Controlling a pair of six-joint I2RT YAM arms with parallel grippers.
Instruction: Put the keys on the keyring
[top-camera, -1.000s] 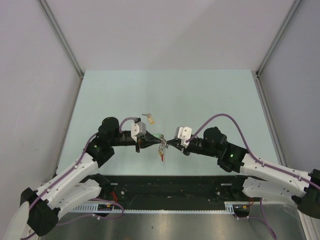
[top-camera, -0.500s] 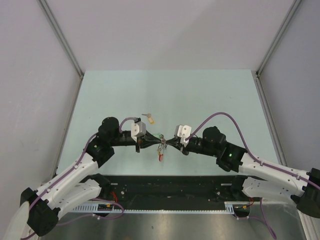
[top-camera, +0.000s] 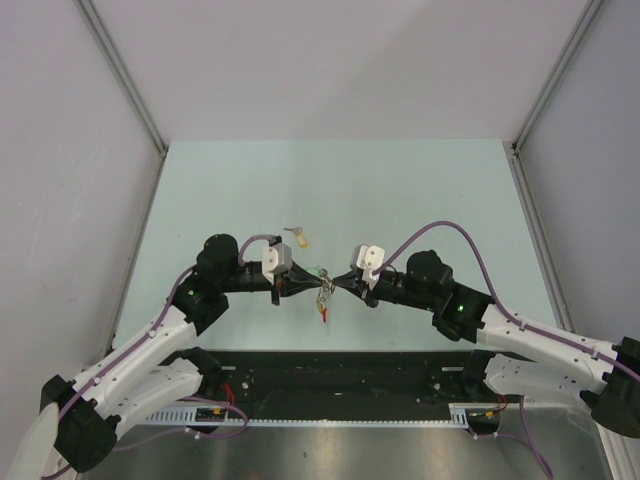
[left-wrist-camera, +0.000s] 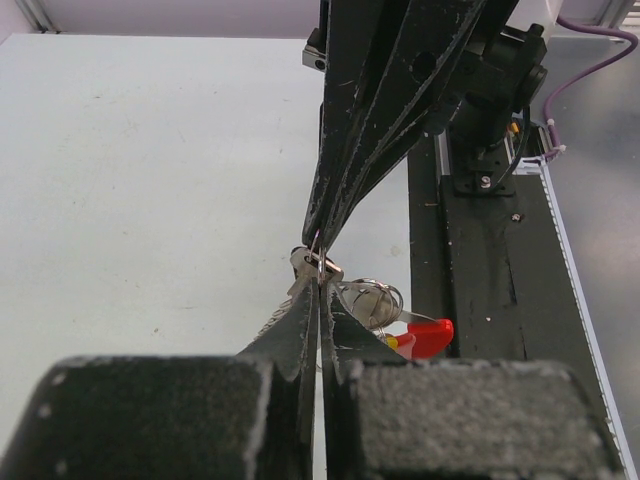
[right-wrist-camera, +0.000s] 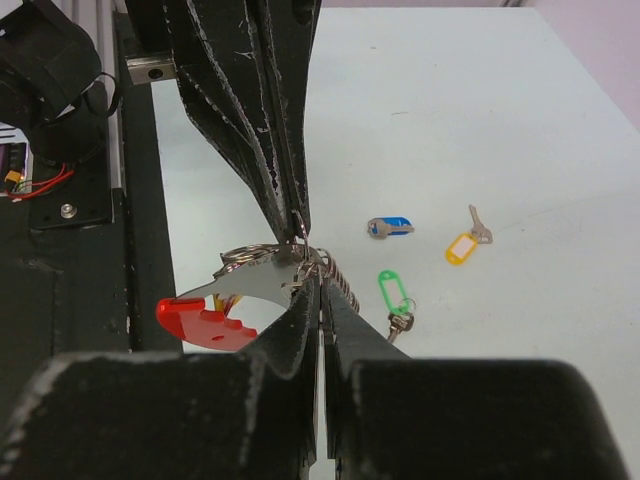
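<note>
The keyring hangs above the table between my two grippers, which meet tip to tip. Its red arc points toward the arm bases, with a silver plate and a coiled part beside it; the arc also shows in the left wrist view. My left gripper is shut on a thin ring of the keyring. My right gripper is shut on it from the opposite side. A green-tagged key shows just beyond the coil. A blue key and a yellow-tagged key lie on the table further off.
The yellow-tagged key lies just behind the left wrist. The black base rail runs along the table's near edge, close under the grippers. Grey walls enclose the pale green table on three sides.
The right wrist has turned slightly and the hanging red arc has swung a little. Both grippers stay shut on the keyring in the same place.
</note>
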